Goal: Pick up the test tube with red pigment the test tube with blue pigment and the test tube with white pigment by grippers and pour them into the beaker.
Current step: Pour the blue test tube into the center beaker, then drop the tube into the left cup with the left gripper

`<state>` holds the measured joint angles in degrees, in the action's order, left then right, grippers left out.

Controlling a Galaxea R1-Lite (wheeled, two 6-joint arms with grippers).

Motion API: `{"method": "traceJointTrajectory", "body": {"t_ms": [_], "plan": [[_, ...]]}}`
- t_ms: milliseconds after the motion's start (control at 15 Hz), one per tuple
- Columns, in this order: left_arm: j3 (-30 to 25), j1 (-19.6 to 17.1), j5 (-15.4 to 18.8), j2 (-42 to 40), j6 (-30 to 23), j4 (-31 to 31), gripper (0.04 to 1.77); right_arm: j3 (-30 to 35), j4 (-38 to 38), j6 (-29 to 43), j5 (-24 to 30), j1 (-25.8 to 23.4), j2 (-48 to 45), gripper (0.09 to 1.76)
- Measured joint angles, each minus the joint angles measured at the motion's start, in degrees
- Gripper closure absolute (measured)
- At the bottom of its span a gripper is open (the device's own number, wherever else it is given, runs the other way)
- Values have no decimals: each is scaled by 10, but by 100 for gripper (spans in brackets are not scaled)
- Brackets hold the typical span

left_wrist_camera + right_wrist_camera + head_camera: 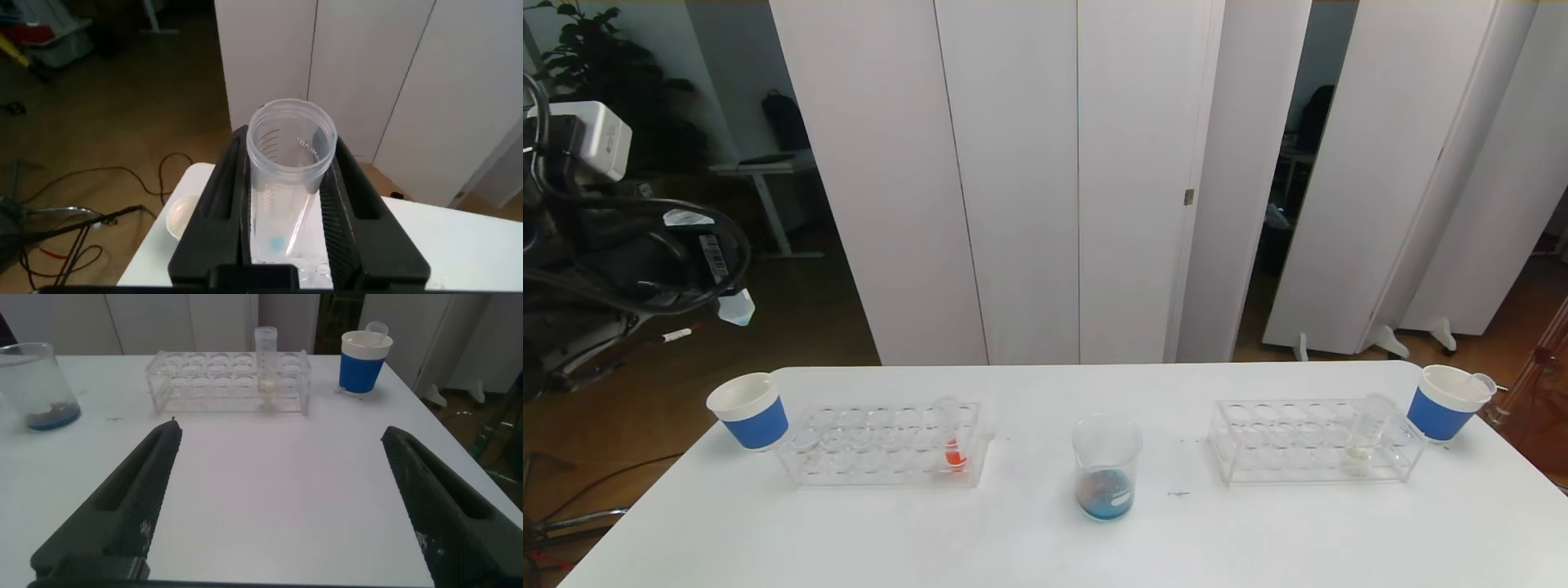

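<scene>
My left gripper [292, 144] is raised off the table's left side, beyond the left cup, and is shut on the test tube with blue pigment [286, 188]. Only a small blue spot shows in the tube's tip. In the head view a pale end of that tube [737, 307] pokes out below the black arm. The beaker [1106, 465] stands mid-table with blue liquid at its bottom. The test tube with red pigment [951, 441] stands in the left rack [849, 445]. The test tube with white pigment [266, 363] stands in the right rack [204, 376]. My right gripper [282, 431] is open low over bare table, short of that rack.
A blue-and-white paper cup [751, 410] sits at the table's left corner. Another cup [1445, 402] stands at the right corner with a small clear piece on its rim. White partition panels stand behind the table. The beaker [33, 384] lies off to one side of the right gripper.
</scene>
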<state>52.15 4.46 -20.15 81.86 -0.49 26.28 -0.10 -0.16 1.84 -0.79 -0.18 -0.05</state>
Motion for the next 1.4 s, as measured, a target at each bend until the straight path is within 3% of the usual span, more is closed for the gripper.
{"method": "traceJointTrajectory", "body": {"t_ms": [267,400,933,1400], "plan": [[10,-69,-4,28,-25,8,124,0,0,0,0,0,0,10],[7,-87,-11,45,-31,53,124,0,0,0,0,0,0,10],[-39,-116,-46,170,-17,277,124,0,0,0,0,0,0,10],[-89,-128,-49,270,-11,390,124,0,0,0,0,0,0,10]]}}
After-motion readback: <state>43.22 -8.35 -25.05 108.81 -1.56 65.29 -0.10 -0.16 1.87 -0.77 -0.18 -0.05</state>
